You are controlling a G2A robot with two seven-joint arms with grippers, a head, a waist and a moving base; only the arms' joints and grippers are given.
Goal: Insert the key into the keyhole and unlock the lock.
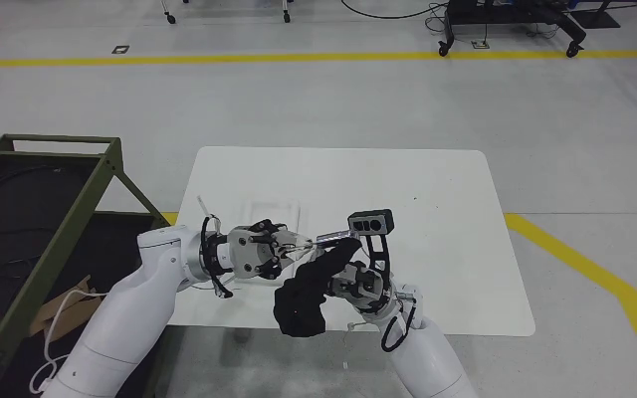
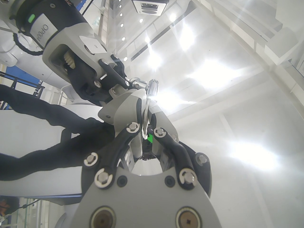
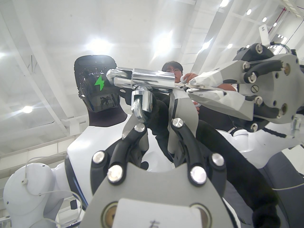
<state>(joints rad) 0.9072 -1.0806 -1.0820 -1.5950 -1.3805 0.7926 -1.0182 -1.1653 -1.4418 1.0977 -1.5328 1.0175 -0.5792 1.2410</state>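
My right gripper [image 3: 156,96] is shut on a shiny silver lock [image 3: 147,78], a chrome cylinder with a shackle, held up above the table. My left gripper [image 2: 146,110] is shut on a flat silver key [image 2: 145,117]. Seen from the right wrist, the key [image 3: 190,86] points at the lock's end and its tip meets the cylinder; how deep it sits is hidden. From the top, the left gripper [image 1: 289,249] and right gripper [image 1: 338,257] meet over the white table [image 1: 438,199], with the lock [image 1: 333,239] between them.
A dark green metal frame [image 1: 60,199] stands off the table's left side. A black cloth sleeve [image 1: 299,298] hangs from the lock near the front edge. The table's right half is bare.
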